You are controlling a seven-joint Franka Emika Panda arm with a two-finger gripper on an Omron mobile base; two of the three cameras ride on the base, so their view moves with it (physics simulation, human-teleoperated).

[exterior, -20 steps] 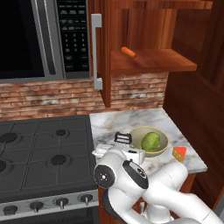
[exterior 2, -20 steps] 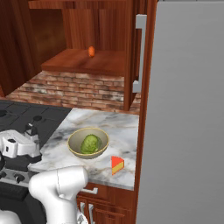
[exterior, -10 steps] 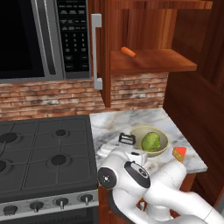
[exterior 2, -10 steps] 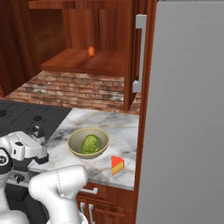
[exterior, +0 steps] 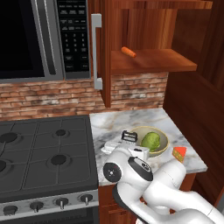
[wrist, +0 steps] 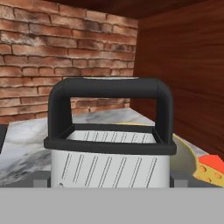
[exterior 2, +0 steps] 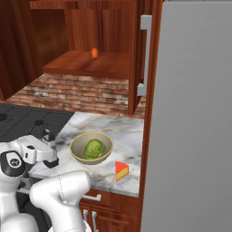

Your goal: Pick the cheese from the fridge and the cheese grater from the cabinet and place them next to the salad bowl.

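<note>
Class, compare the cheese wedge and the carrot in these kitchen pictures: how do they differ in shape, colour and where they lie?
The cheese is a triangular wedge, while the carrot is long and tapered. The cheese is orange-yellow with a red rind edge; the carrot is plain orange. The cheese sits on the marble counter beside the salad bowl; the carrot lies up on the cabinet shelf. Both are small, orange foods.

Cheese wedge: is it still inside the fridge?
No, the cheese lies on the marble counter beside the salad bowl, outside the fridge's closed grey door.
</note>
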